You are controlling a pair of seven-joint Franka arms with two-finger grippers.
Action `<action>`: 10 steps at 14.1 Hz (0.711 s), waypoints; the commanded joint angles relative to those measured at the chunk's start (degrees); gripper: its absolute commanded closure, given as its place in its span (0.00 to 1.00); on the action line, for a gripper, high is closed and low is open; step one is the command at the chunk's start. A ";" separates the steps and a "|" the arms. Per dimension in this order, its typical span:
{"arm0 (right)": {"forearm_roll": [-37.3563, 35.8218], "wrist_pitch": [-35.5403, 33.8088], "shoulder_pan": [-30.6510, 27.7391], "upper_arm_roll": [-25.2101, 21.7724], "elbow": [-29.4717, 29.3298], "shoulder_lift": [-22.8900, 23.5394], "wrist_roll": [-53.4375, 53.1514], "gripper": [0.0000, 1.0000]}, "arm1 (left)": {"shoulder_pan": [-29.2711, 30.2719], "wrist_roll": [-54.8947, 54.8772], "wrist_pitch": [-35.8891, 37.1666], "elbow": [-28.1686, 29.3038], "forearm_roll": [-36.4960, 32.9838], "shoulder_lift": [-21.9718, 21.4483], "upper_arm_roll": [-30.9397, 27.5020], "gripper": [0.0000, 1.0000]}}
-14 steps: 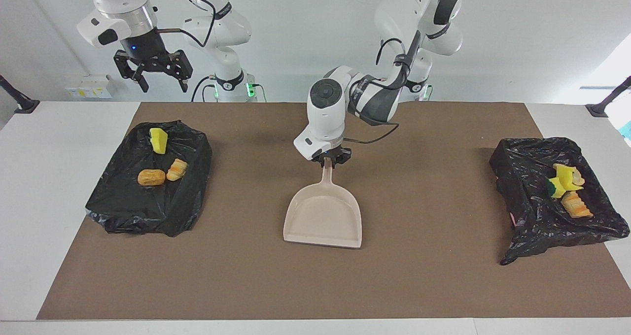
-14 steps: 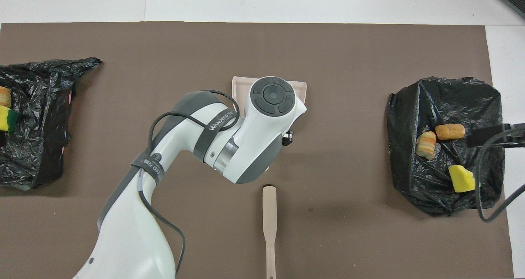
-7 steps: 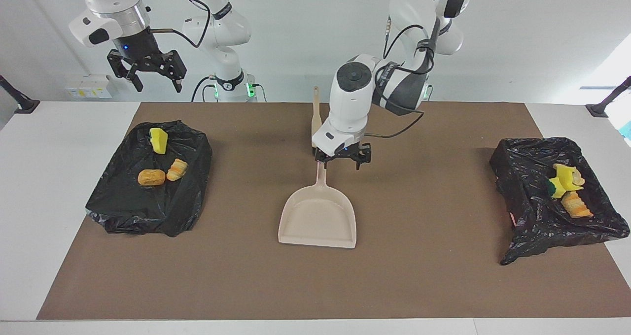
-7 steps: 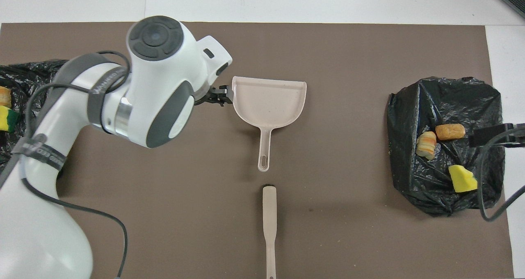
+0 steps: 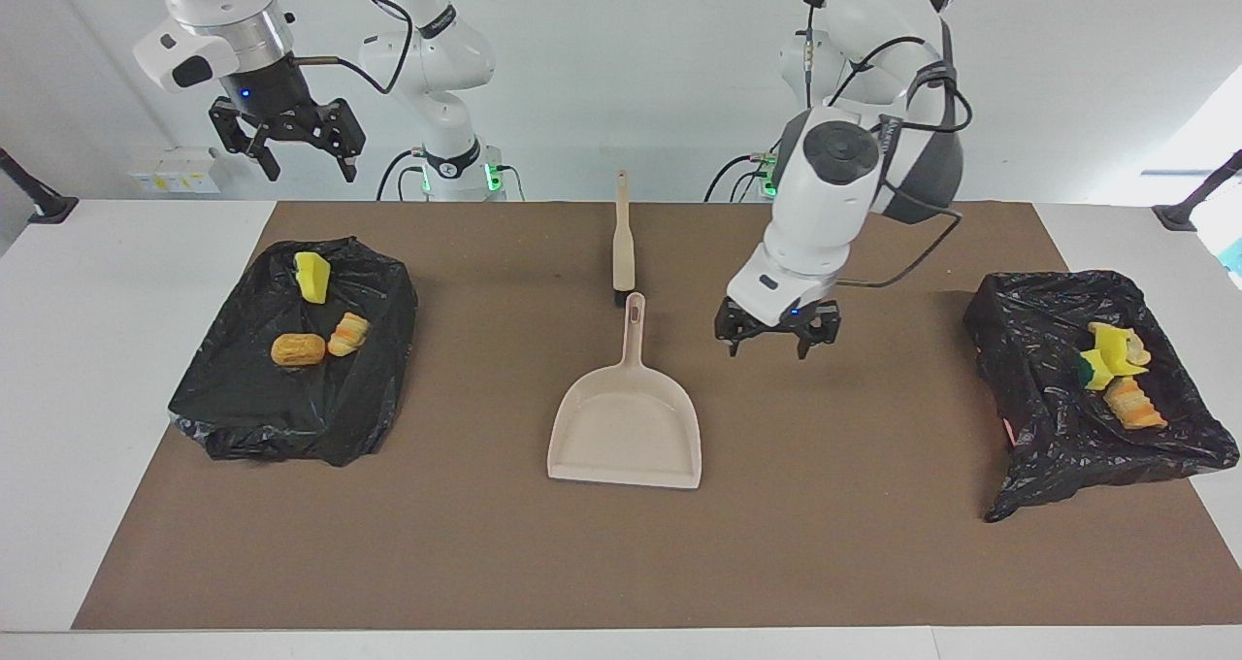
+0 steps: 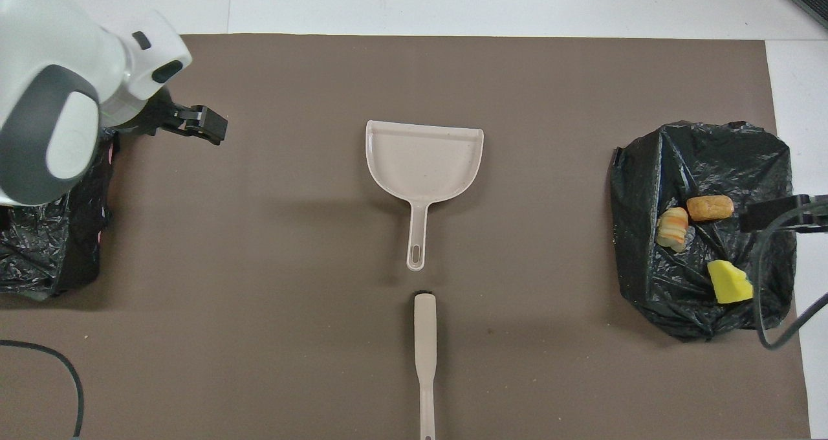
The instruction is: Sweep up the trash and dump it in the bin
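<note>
Facing view shows trash (image 5: 320, 325) lying in both bins (image 5: 291, 369); the dustpan (image 5: 626, 427) lies empty on the counter. Left end effector (image 5: 776, 335) and right end effector (image 5: 288, 141) hang open, empty. I judge only retreat remains.

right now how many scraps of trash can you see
6. Three lie on the black bag at the right arm's end: a yellow sponge and two bread lumps. Three sit bunched on the other bag; more may be hidden.

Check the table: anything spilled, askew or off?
Nothing spilled. The scraps lie on the two black bags, none on the mat. The dustpan and brush lie flat, untouched by either gripper.
</note>
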State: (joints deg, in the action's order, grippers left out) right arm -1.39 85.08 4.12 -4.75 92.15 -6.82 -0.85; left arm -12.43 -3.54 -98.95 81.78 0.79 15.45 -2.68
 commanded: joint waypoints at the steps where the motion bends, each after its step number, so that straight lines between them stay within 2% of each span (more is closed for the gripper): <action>1: -0.28 1.40 -0.43 0.09 1.28 -1.09 1.90 0.00 | 4.94 -6.99 1.91 1.80 1.75 -2.35 0.48 0.00; 4: -0.19 1.31 -0.43 0.09 1.28 -1.09 1.82 0.00 | 9.16 -8.77 4.98 1.98 1.76 -4.37 0.39 0.00; 7: -0.10 1.31 -0.43 0.09 1.28 -1.09 1.82 0.00 | 9.00 -7.19 5.52 2.06 1.67 -6.21 0.30 0.00; 9: -0.10 1.23 -0.43 0.09 1.28 -1.09 1.82 0.00 | 8.56 -7.10 6.31 4.59 1.58 -9.10 0.39 0.00; 10: -0.02 1.14 -0.43 0.00 1.37 -1.09 1.82 0.00 | 8.56 -7.36 5.27 7.83 1.15 -11.56 0.48 0.00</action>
State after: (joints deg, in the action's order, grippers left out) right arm -1.39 85.49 4.12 -4.75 92.15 -6.82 -0.85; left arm -3.46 -11.23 -92.96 82.89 1.69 9.42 -2.15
